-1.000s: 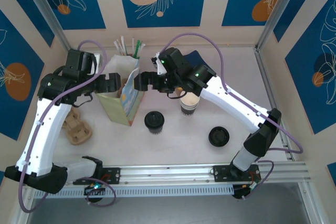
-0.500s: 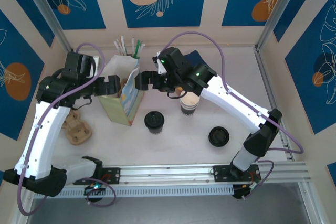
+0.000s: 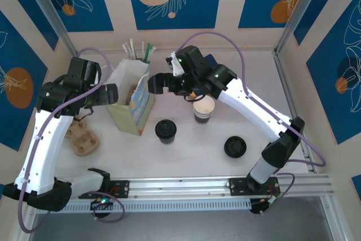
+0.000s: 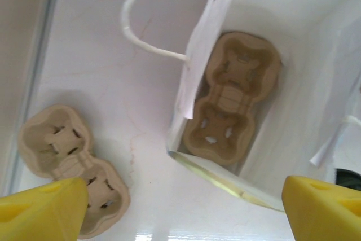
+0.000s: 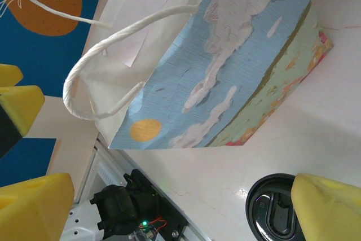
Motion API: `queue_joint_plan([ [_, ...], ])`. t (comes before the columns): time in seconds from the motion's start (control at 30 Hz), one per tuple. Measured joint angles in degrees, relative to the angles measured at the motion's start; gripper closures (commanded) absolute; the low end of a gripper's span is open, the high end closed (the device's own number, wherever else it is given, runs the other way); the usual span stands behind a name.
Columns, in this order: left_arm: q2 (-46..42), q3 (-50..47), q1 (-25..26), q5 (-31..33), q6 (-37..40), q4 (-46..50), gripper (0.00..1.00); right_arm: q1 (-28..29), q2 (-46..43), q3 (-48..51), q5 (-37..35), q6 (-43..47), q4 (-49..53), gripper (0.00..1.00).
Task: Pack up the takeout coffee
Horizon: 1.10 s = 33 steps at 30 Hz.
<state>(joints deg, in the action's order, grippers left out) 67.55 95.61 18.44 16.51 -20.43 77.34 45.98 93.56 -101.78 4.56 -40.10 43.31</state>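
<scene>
Paper bag [image 4: 307, 43] holds a cup carrier [image 4: 234, 100]; takeout coffee [image 3: 165, 128] outside

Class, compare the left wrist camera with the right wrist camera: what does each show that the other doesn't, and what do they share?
Left wrist, not right wrist: the inside of the paper bag, with one cardboard cup carrier lying on its bottom, and a second carrier on the table beside the bag. Right wrist, not left wrist: the bag's printed outer face with clouds, and the black lid of the takeout coffee on the table next to it. Both: the same bag and its white handle.
</scene>
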Motion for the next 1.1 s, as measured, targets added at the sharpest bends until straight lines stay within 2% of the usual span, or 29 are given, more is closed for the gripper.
queue_joint_plan([
  [0.03,0.00,0.00,-0.11,0.24,0.37,0.11,0.15,-0.09,0.00,0.00,0.20,0.09,0.00,0.01],
  [0.13,0.85,0.00,-0.61,0.44,1.60,0.07,0.27,-0.20,0.00,0.02,0.83,0.24,0.00,0.01],
  [0.5,6.38,-4.52,-5.99,-1.79,6.03,-4.96,0.47,-0.20,-1.62,2.49,1.46,0.24,0.00,0.01],
  [0.7,8.35,-5.35,-6.82,-3.67,7.65,-7.89,0.67,-0.26,-3.34,4.39,1.44,0.24,-0.02,0.01],
  [0.9,8.26,-7.19,-6.93,-6.73,6.80,-8.15,0.73,-0.83,-3.63,5.75,1.44,0.22,-0.26,0.01],
  [1.1,6.45,-8.70,-6.93,-11.04,2.29,-8.46,0.80,-1.81,-3.67,6.05,1.51,0.22,-0.42,0.01],
])
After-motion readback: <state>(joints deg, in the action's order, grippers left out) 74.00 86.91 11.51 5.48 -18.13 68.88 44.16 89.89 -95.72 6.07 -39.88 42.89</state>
